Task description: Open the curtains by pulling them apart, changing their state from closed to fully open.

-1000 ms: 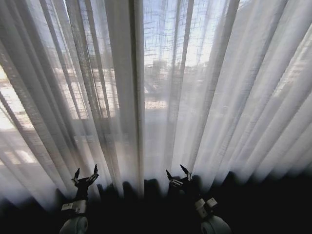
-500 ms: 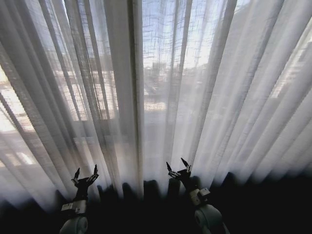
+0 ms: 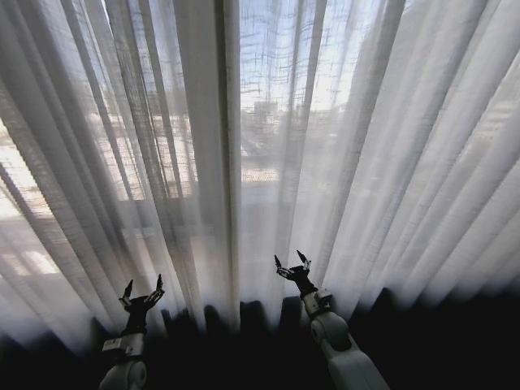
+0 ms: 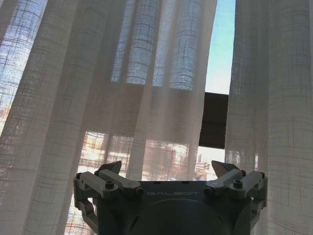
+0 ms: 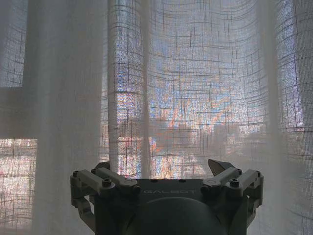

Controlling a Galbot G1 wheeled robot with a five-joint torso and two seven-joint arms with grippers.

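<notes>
Ahead, the curtains (image 3: 268,146) hang closed across a bright window, city buildings faint behind. Right tool (image 3: 292,264) reaches near the centre pleats, jaws spread, empty; left tool (image 3: 143,288) waits lower, likewise spread.

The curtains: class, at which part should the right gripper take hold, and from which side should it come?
Probably the inner edge of the right panel of the curtains, beside the dark central seam. The right gripper, fingers open, should come straight on and pinch one vertical pleat: the folds run upright and give a thin ridge.
</notes>
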